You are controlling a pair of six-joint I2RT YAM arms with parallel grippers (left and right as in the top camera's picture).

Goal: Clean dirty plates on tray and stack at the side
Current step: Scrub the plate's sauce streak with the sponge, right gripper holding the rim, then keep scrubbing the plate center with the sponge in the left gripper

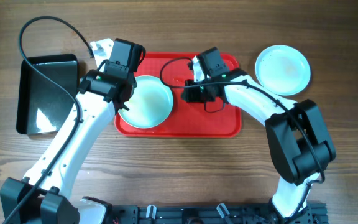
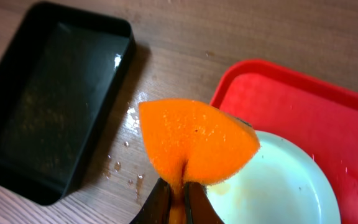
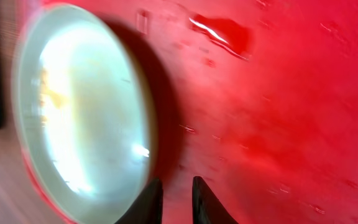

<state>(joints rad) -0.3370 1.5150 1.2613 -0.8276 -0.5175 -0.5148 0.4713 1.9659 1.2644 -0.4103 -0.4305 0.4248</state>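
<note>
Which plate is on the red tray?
The plate at the left end of the tray, beside the left gripper holding the orange sponge. The other plate lies on the table, right of the tray.

A black tray (image 1: 47,93) is set at the left of the wooden table (image 1: 179,174) — glossy, with light reflected off its floor. Near it an orange sponge (image 2: 194,146) is seen, pinched at its lower edge — water drops (image 2: 129,118) are scattered between them.

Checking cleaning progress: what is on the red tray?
One plate, at the left end of the red tray, partly under the orange sponge in the left hand. Elsewhere bare wet surface shows. The arms hide part of it.
</note>
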